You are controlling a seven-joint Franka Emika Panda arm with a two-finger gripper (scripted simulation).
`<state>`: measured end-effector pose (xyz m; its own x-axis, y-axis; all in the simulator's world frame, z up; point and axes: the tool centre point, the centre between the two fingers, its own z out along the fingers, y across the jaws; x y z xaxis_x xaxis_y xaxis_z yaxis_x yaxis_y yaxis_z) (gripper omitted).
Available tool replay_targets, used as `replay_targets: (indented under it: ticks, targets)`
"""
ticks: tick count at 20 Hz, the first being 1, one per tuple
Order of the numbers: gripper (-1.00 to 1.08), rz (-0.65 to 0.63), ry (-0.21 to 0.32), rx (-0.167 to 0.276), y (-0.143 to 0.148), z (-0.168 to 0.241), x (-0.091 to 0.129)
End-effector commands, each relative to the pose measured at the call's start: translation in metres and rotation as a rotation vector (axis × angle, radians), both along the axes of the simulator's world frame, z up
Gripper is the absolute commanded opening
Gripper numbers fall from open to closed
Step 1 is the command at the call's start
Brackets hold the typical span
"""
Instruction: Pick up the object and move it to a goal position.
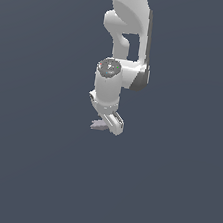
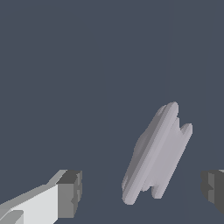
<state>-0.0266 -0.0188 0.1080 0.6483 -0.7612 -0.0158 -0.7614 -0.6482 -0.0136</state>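
Desk: flat, uniform dark slate-blue surface, matt, with no visible texture, edge or marking; it fills both views.

Arm: white Franka arm with smooth glossy shells and rounded joints, dark grey at the elbow seam, descending from the top of the exterior view. A grey disc-shaped cap with small red and green marks sits on the wrist joint.

Claw: the claw is low over the desk, fingers spread wide. In the wrist view one white finger with a dark grey blocky pad stands to one side of the object, and the other dark pad shows at the opposite frame edge. Neither pad touches the object; clear gaps show on both sides.

Object: the object is small, pale grey-lilac and flattish, with a ridged, stepped profile and irregular angular outline. It lies between the fingers, nearer the pad at the frame edge. In the exterior view it shows as a small pale sliver just left of the claw tip.

Goal position: no marker is visible in either view.

Progress: judged early. The claw is placed around the object, but no grip is made. Closing, lifting and carrying to the goal remain.
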Motion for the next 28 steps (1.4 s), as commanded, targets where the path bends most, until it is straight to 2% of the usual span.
replay_targets:
  ticks: [1,15,22,28]
  targets:
    - [1.0,-0.077,0.002,-0.002,-0.002,-0.005,-0.004]
    - [1.0,-0.453,0.007,-0.015,-0.013,-0.028,-0.024]
    - [1.0,-0.545,0.006,-0.019,-0.016,-0.033,-0.029]
    - [1.0,-0.559,0.006,-0.02,-0.017,-0.034,-0.03]
